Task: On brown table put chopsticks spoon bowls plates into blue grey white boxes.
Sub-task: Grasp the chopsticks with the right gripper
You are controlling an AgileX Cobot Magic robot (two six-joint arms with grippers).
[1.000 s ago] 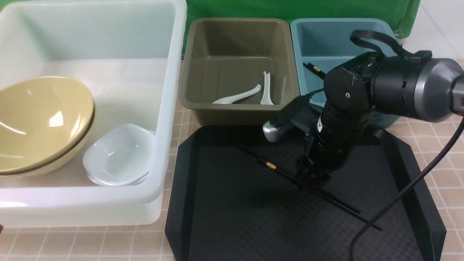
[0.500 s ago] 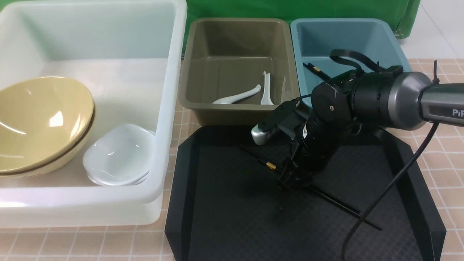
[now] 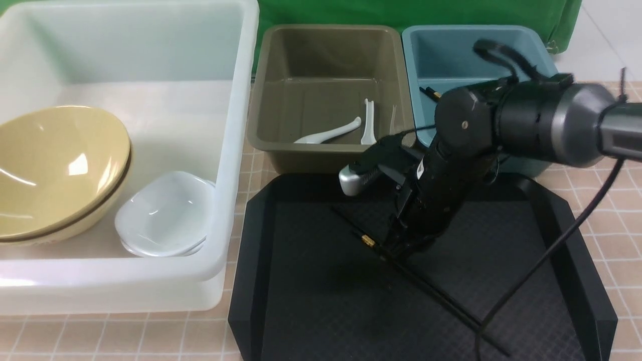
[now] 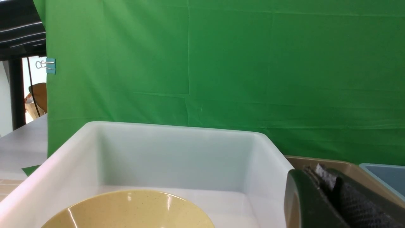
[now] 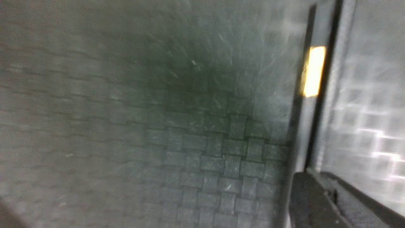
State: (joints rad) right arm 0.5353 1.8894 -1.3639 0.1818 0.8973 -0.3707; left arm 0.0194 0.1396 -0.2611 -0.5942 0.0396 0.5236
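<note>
Bowls point(image 3: 60, 165), plates point(image 3: 163, 215), spoons point(image 3: 331, 134) boxed; we've got the right gripper point(image 3: 396, 248) clenched on chopsticks point(image 3: 436, 296) over the tray point(image 3: 301, 301), left gripper point(image 4: 319, 179) closed; blue box point(image 3: 441, 55) next

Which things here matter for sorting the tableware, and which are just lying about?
Job: thin black chopstick with gold band; glossy white ceramic spoons; mustard-yellow bowls; small white dishes; translucent white tub; olive-grey plastic bin; teal-blue plastic bin.
Just there: black textured tray; green cloth backdrop.

Black right arm point(image 3: 464, 125), grey sleeve point(image 3: 577, 125), black cable point(image 3: 551, 253), dark right gripper point(image 3: 390, 249)
</note>
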